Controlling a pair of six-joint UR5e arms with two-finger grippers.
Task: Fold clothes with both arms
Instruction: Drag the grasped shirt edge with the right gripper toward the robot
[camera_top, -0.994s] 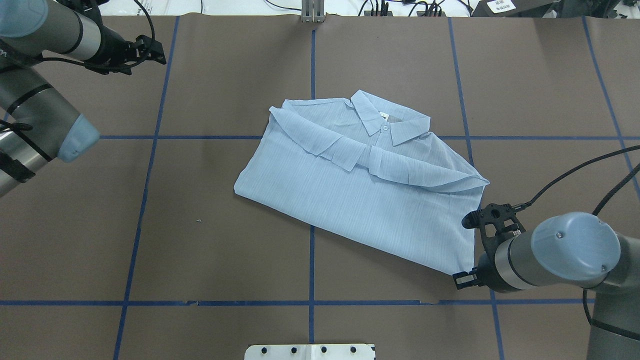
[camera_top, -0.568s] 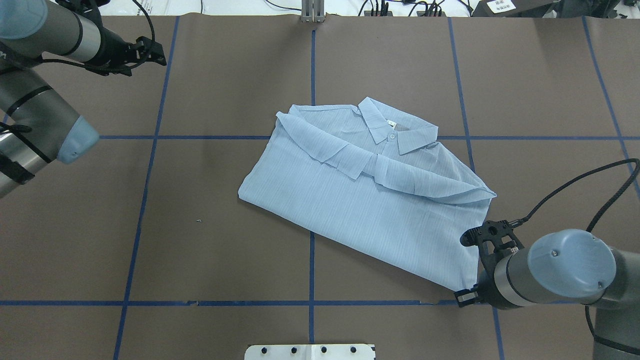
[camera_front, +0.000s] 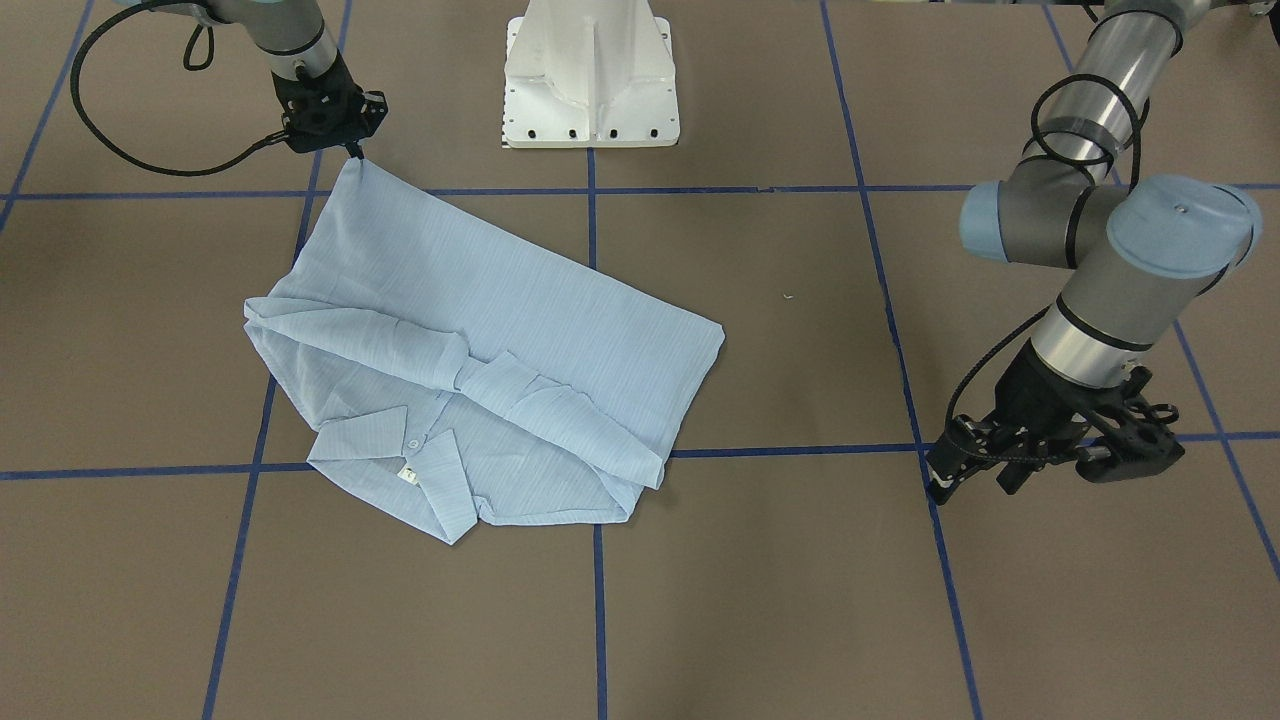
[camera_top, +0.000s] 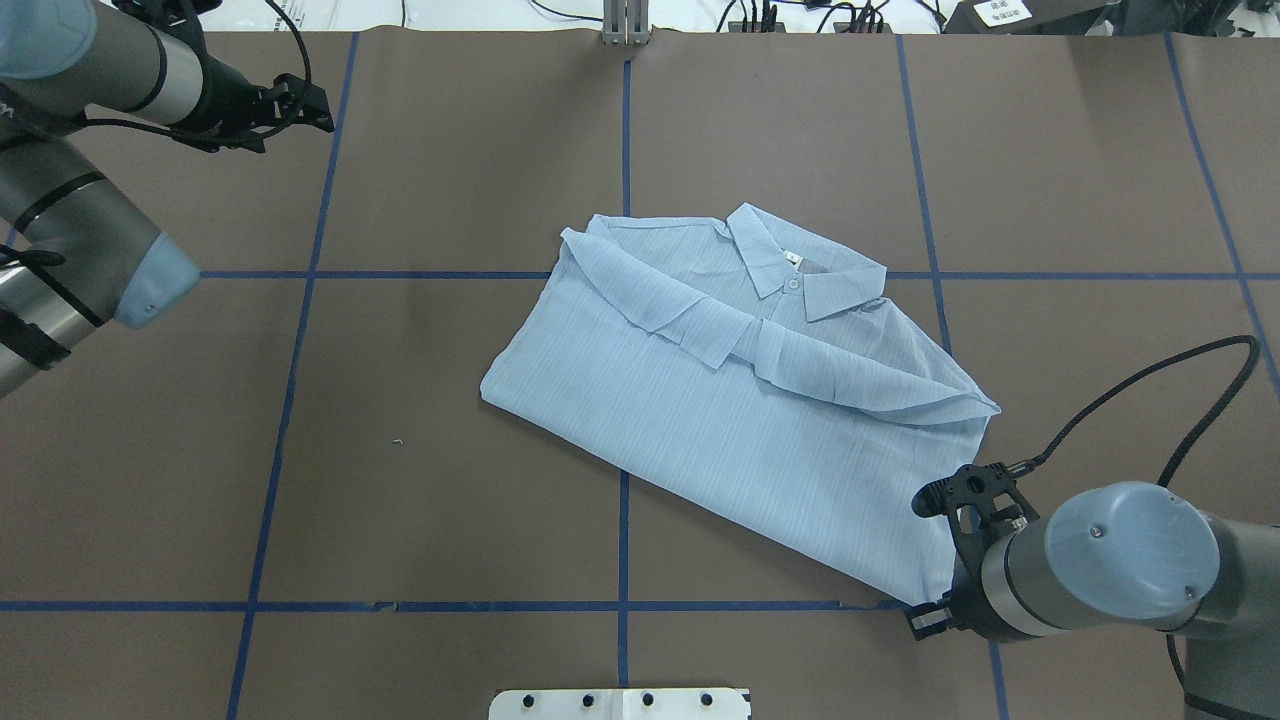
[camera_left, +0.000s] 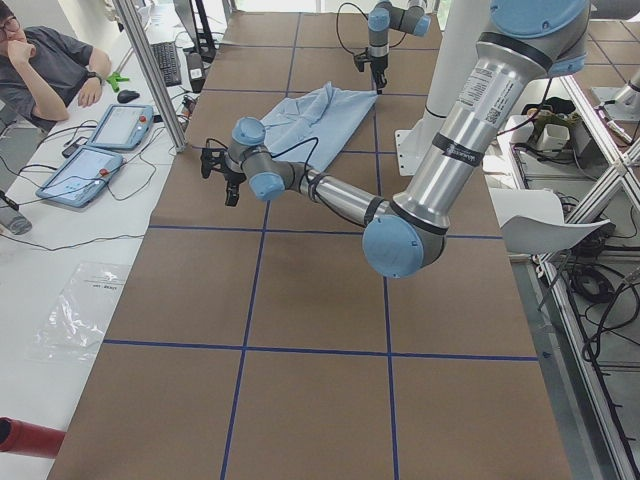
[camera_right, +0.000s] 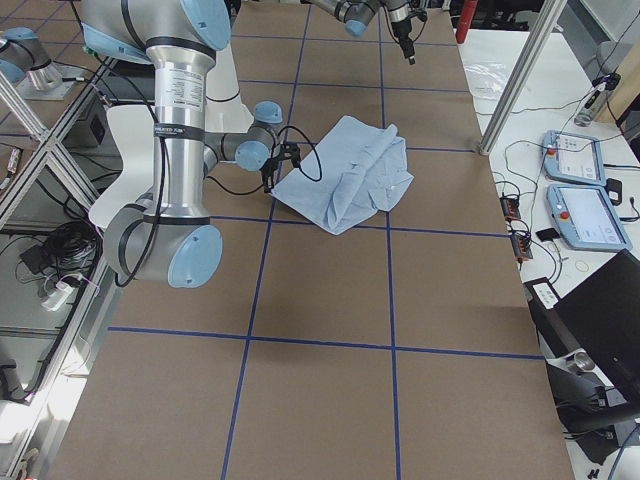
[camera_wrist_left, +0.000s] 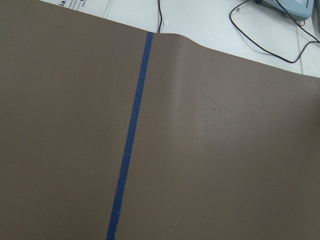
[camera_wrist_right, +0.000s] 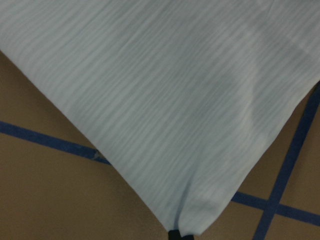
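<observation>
Overhead, left to right: my left arm hangs over the far left part of the tabletop, well apart from the shirt. The left jaws look parted with nothing between them. My left wrist view has mostly bare brown surface and one blue tape line.

Middle: the shirt lies flat on the tabletop, a bit right of centre and skewed to the tape grid. Its collar is at the far side, buttoned, with a small white tag inside. The sleeves are folded across the chest in a slanted band, and the plain lower body spreads toward me. The left near corner lies flat. The white base plate sits at the near edge, apart from the cloth.

Right: my right arm is low at the shirt's near right corner. The right jaws are pinched closed on that hem corner; from the front view the cloth draws to a point right at the tips. My right wrist view shows striped fabric narrowing down to one black tip at the bottom edge. A black cable arcs from the wrist
</observation>
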